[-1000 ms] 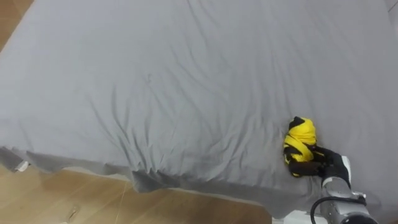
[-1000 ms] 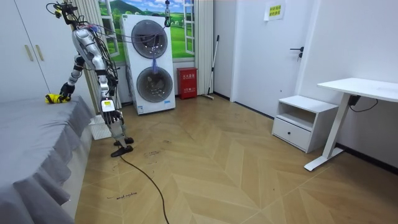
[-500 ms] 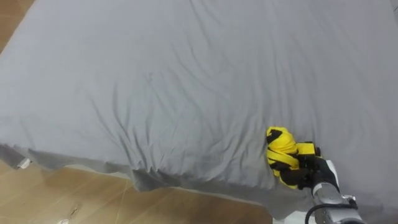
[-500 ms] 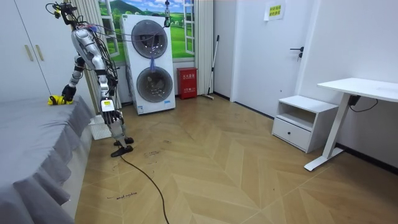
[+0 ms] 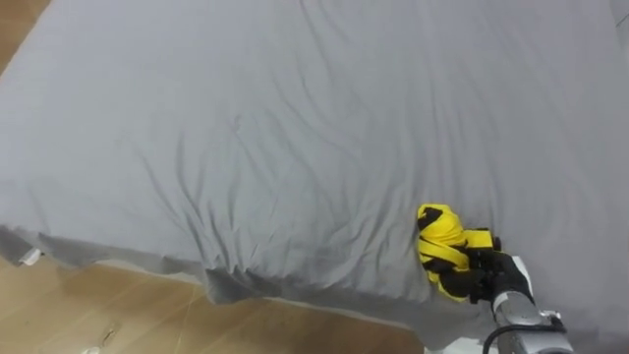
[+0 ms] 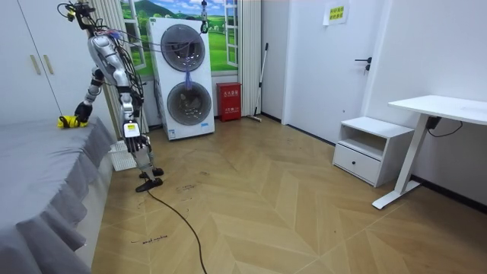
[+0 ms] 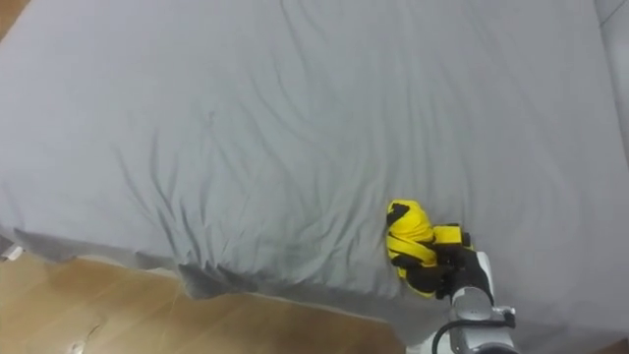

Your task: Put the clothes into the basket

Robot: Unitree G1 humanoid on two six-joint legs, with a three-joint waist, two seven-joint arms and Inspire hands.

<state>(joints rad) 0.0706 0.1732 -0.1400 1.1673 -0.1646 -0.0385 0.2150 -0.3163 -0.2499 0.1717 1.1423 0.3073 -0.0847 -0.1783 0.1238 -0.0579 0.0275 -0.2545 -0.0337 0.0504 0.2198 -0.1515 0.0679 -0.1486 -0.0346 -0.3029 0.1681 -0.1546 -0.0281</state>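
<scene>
Yellow cloth with black stripes lies bunched up in a little ball on the grey bed. It is close to the bed's near edge, toward the robot's right. The right hand has its dark fingers curled round one side of the ball and grips it. In the room view the robot stands beside the bed and reaches out over its edge.

I think the cloth is soft and very light. It will bend and flop, and it cannot break. It will not slip much, but loose ends could hang down and drag on the bed's sheet. The best place to hold it is the thick middle of the ball, with the fingers wrapped well round it. That way the whole thing should come up off the bed in one go.
</scene>
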